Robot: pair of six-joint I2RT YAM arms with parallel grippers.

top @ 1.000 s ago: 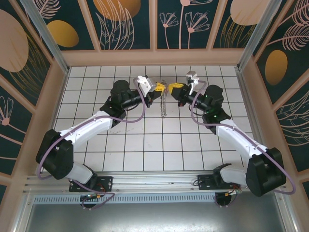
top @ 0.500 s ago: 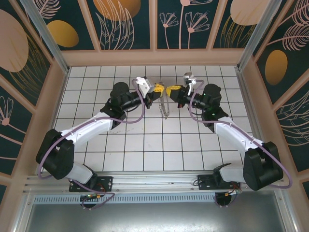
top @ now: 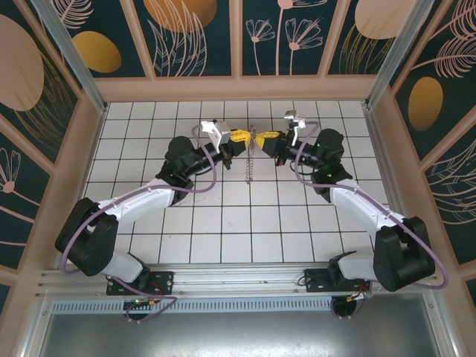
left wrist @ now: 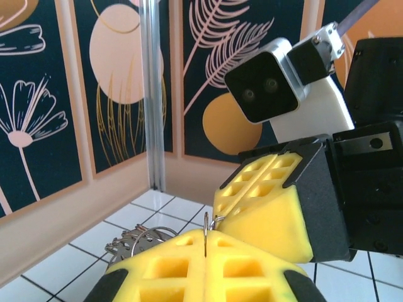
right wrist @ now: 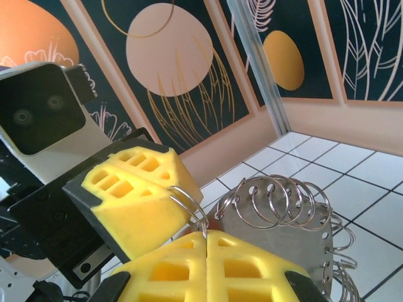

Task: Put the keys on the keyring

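Over the last second I pulled my left arm's wrist back to the left and nearer my bases, shifted my right wrist's white camera block slightly left, and the silvery metal keyring (top: pixel 249 165), fringed with small rings and hanging where my yellow-padded left gripper (top: pixel 248 137) met my right gripper (top: pixel 262 137), swung from a slant to hang straighter.

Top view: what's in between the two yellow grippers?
The keyring. The left gripper and the right gripper meet tip to tip, both shut on it, and in the top view its rings dangle below the spot where they meet.
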